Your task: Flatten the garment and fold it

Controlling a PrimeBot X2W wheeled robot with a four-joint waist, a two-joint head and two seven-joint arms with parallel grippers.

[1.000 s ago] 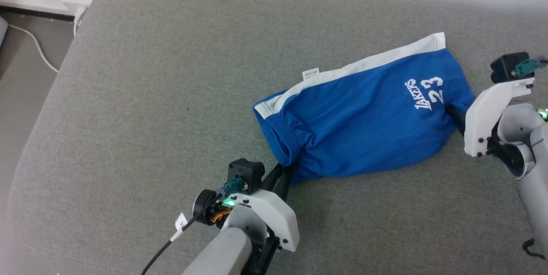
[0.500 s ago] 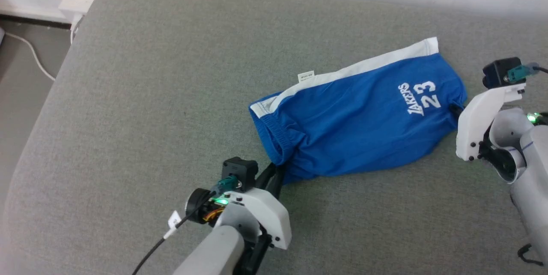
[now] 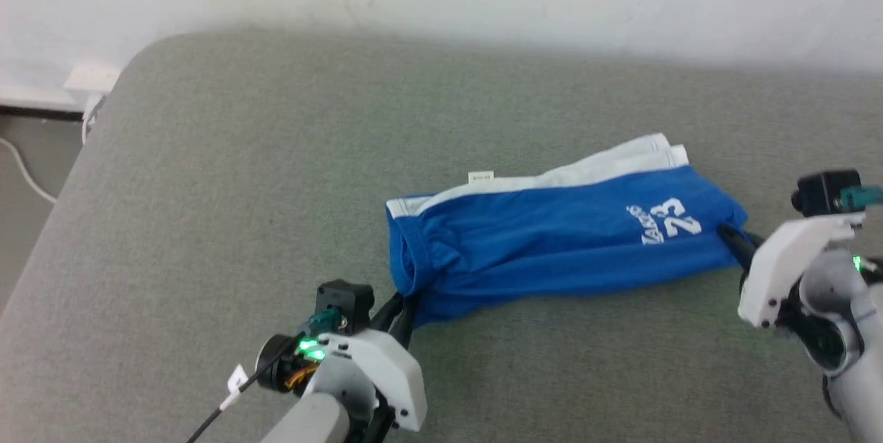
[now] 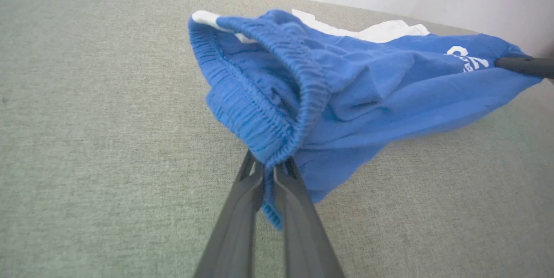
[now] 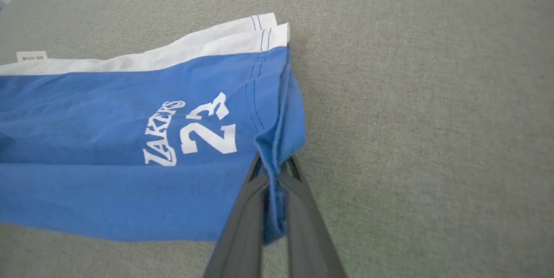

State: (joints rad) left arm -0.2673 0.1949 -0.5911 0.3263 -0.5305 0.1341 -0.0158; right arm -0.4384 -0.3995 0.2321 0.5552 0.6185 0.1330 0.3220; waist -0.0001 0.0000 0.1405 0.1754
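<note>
Where the grey cushion (image 3: 227,174) rounds off at the far left, a white cable (image 3: 24,177) lies on the floor beside it. Further in, the left gripper (image 3: 405,303) points up the head view with its two dark fingers pressed together, clamped on the near corner of the gathered waistband (image 4: 277,96); the left wrist view shows the elastic pinched between the tips and raised off the cushion. From there the garment (image 3: 552,246) stretches rightward across the middle of the cushion, blue side up. Its white stripe (image 3: 552,177) runs along the far edge and rests on the fabric, with a small white tag (image 3: 481,176) sticking out beyond it. Toward the right end sits the white "LAKERS 23" print (image 5: 190,133). At the far right, the right gripper (image 3: 730,236) is closed tight on the near corner of the leg hem, blue cloth bunched between its fingers.
</note>
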